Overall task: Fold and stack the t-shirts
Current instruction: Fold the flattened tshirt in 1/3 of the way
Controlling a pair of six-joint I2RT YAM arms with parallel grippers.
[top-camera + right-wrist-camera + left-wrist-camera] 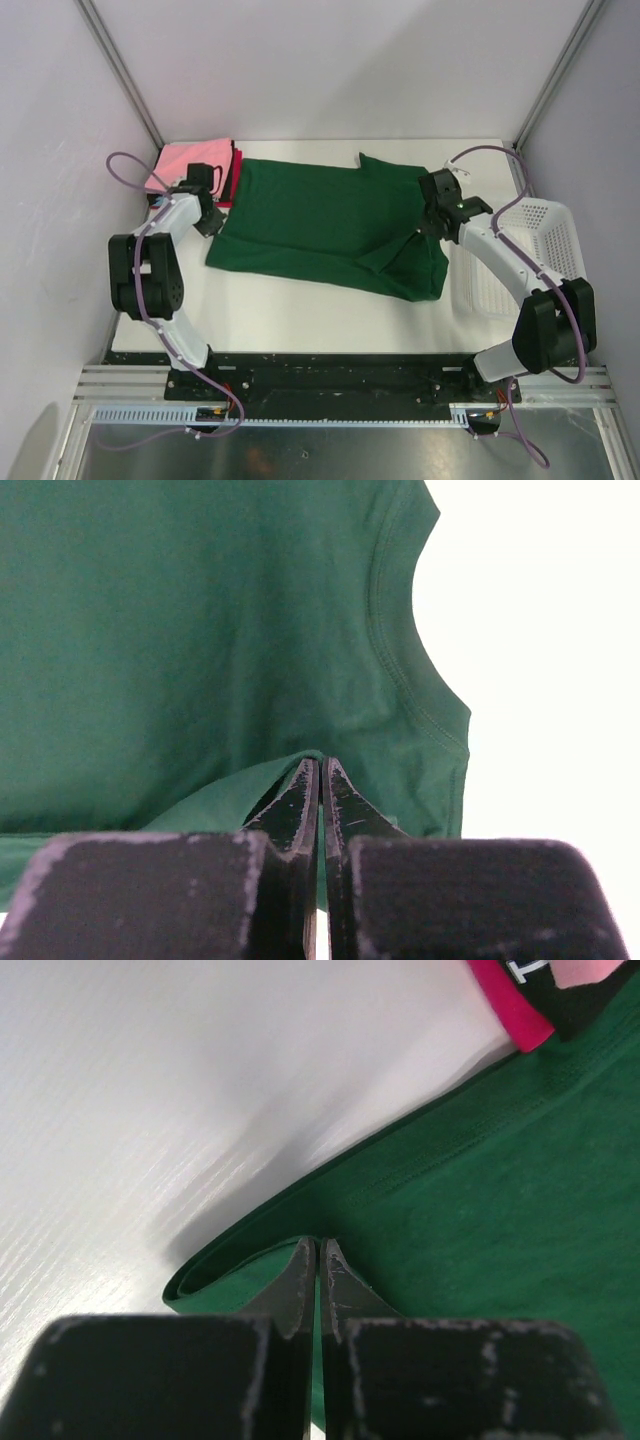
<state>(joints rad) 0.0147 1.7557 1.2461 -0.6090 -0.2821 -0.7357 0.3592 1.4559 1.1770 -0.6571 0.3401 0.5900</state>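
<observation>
Both pinch green tee point(320, 225), lying left-right, hem left: L gripper point(319, 1246), R gripper point(321, 766)

White-and-black arms point(172, 222), purple cables point(127, 154)

spread t-shirt point(310, 225) centre, folded stack point(195, 162) at its far-left corner, basket point(540, 250) to its right

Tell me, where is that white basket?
In the overhead view the white basket sits on the right side, beside the right arm, just right of the green shirt.
</observation>
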